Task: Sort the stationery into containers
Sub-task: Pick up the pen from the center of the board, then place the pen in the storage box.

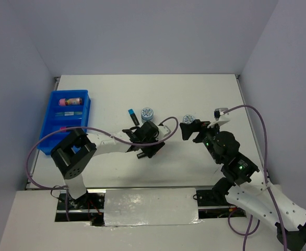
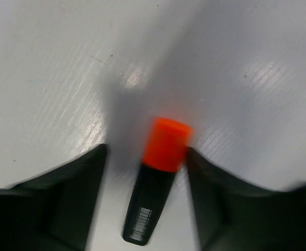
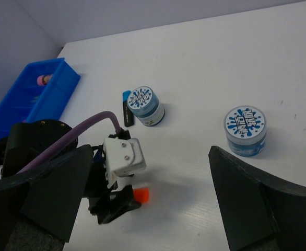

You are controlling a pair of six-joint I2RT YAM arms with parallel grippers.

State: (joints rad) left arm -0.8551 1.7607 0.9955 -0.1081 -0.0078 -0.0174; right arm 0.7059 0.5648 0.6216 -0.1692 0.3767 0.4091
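Observation:
A black highlighter with an orange cap lies on the white table between the fingers of my left gripper, which is open and low over it, the right finger close to the cap. In the top view the left gripper hides part of it; its cap shows in the right wrist view. My right gripper is open and empty, just in front of one blue-white lidded tub. The other lidded tub stands beside a blue-capped highlighter. The blue tray at far left holds a pink tube.
The tray's nearer compartments hold a few more small items. The left arm's purple cable loops in front of the tray. The right arm's cable arcs at the right. Grey walls close the table on three sides.

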